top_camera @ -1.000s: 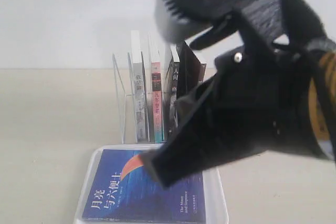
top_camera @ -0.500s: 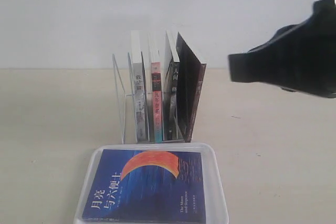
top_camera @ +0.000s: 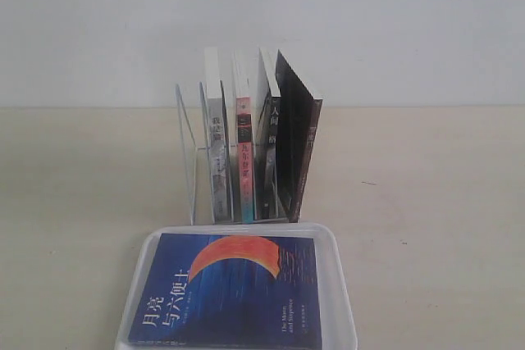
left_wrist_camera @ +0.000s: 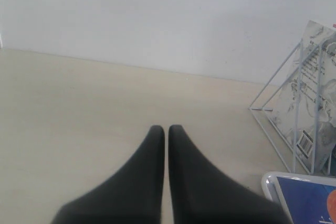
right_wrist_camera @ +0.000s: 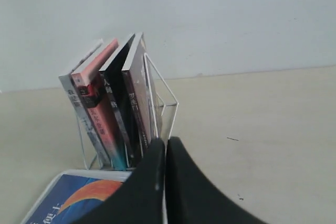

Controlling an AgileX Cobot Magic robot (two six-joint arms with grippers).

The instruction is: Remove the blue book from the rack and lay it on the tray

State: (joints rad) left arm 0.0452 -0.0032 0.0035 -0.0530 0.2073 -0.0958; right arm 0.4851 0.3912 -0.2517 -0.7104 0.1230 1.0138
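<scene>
Basically done: the blue book [top_camera: 230,293] lies flat, cover up, inside the tray [top_camera: 342,284] at the near edge, with the rack [top_camera: 188,171] just behind it. As I judge it, the risk now is the right gripper [right_wrist_camera: 165,142]. Its jaws are pressed together on nothing and its tips are well clear of the rack's end wire, but a low sweep could clip the wire, shove the rack, or tip the leaning dark book [top_camera: 297,153] onto the tray. The left gripper [left_wrist_camera: 166,129] is likewise pinched closed and empty, over bare table [left_wrist_camera: 79,108], apart from the rack. The exterior view shows the whole cover within the rim but no arm. Only the wrist views show the jaws, and the right one shows how clear of the rack they sit.
</scene>
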